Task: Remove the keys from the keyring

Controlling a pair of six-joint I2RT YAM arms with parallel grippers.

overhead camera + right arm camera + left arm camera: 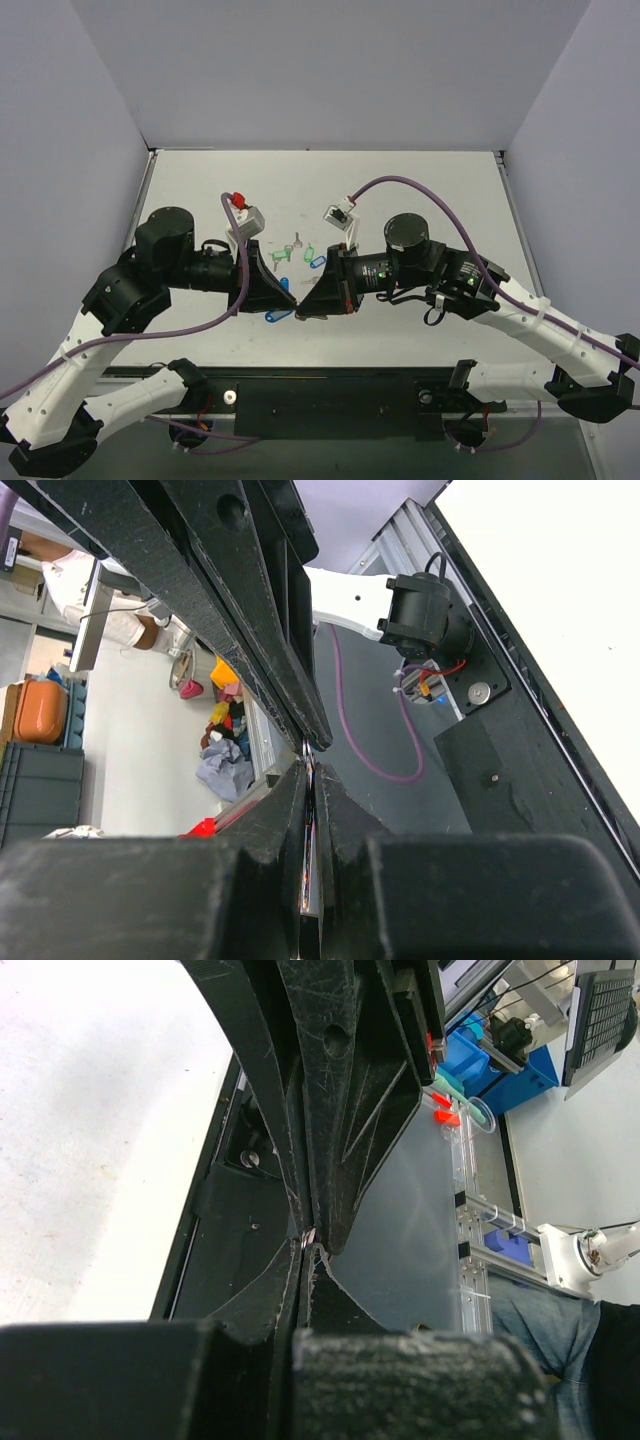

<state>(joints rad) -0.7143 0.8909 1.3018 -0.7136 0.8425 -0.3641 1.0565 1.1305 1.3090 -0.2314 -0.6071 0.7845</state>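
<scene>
The keyring [278, 316] is held up in the air between the two claws. Its light-blue tag sits just below the spot where the two claws meet, and one end is tucked under the left claw [290, 298]. The tag's other end points left, out into the open.

In the left wrist view the left claw [308, 1242] has its fingers pressed together, with a bright speck of metal [307, 1236] pinched at the very tips. It appears to be the ring, though whether it is ring or key cannot be told for sure.

The right claw [309, 300] comes in from the right and meets the left one tip to tip. In its own wrist view the right claw [308, 768] is also closed. Only a thin pale sliver shows in the slit between the fingers, and what that sliver is cannot be told.

Both claws are high over the surface.

Behind the claws, toward the middle of the surface, lie the loose things:
- Green tags [308, 252], a few of them close together.
- A darker blue tag [318, 262], just to the right of the green ones.
- A small grey key [297, 238], just behind them.
- Another blue piece [283, 285], showing beside the left claw's body and partly hidden by it.
</scene>
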